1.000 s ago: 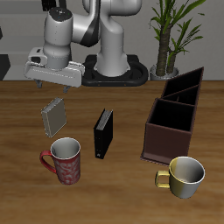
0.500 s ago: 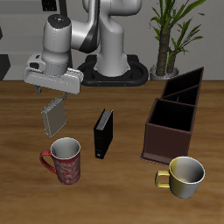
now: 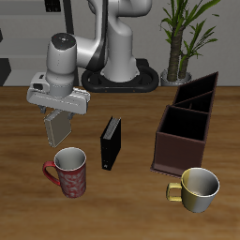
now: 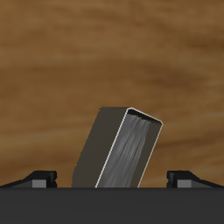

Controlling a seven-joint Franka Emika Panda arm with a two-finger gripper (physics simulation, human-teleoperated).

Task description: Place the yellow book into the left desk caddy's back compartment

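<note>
Two books stand on the desk (image 3: 131, 187): the yellow book (image 3: 58, 125), upright and tilted, and a black book (image 3: 112, 142) upright beside it, apart from it. There are two mugs: a red patterned mug (image 3: 67, 172) near the front edge, just in front of the yellow book, and a yellow-and-white mug (image 3: 197, 187) in front of the right desk caddy (image 3: 186, 127), which is the only caddy. The arm reaches forward from its base, wrist bent down, with the pincer (image 3: 59, 114) hanging right over the yellow book's top. In the wrist view the two fingertips (image 4: 42, 178) sit spread wide, one to either side of the book (image 4: 121, 149), touching nothing. The black book stands between the yellow book and the caddy. A potted plant (image 3: 178, 37) stands at the back.
</note>
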